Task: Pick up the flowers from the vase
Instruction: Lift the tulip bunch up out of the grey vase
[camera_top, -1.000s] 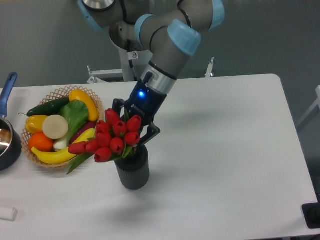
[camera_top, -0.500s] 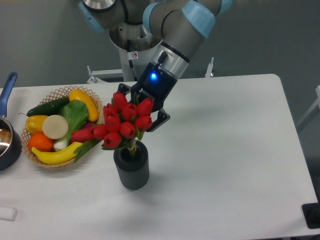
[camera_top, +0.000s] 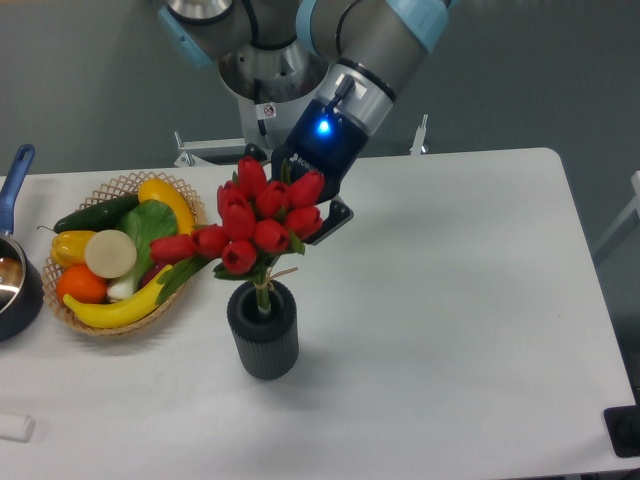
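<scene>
The flowers (camera_top: 255, 222) are a bunch of red tulip buds with green leaves. They are lifted, with only the lower stems still inside the mouth of the vase (camera_top: 263, 331). The vase is a small dark grey ribbed cylinder standing on the white table. My gripper (camera_top: 300, 215) sits right behind the bunch and is shut on it. The buds hide most of the fingers; one dark finger shows at the right of the bunch.
A wicker basket (camera_top: 120, 190) with banana, cucumber, orange and other produce stands left of the vase. A dark pot with a blue handle (camera_top: 14, 178) is at the left edge. A small white object (camera_top: 15, 427) lies at the front left.
My gripper has risen with the flowers in its grasp. The bunch has come up out of the vase, so that bare stems now show above the mouth.
</scene>
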